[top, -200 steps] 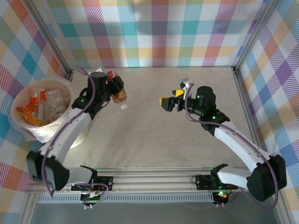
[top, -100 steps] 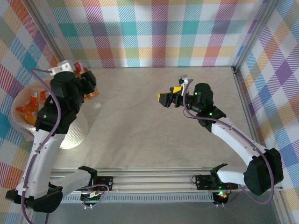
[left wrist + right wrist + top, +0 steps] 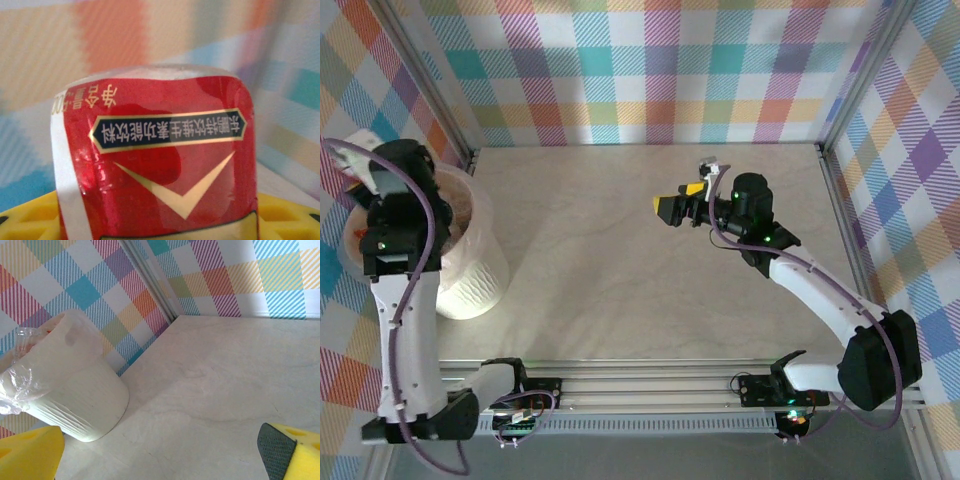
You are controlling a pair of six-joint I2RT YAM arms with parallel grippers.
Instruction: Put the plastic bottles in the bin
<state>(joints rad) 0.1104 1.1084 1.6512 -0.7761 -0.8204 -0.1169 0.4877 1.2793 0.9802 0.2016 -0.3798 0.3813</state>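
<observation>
My left gripper (image 3: pixel 160 222) clamped on plastic bottle with red label (image 3: pixel 160 160), yellow pads (image 3: pixel 287 215) either side of it. Seen from above, left arm (image 3: pixel 395 215) hangs over mouth of large round cream bin with white ribbed wall (image 3: pixel 470 285). Whether bottle sits inside bin's rim, I cannot tell. My right gripper (image 3: pixel 680 198) well to right of bin, above pale table (image 3: pixel 620 290), jaws spread wide, nothing between them.
</observation>
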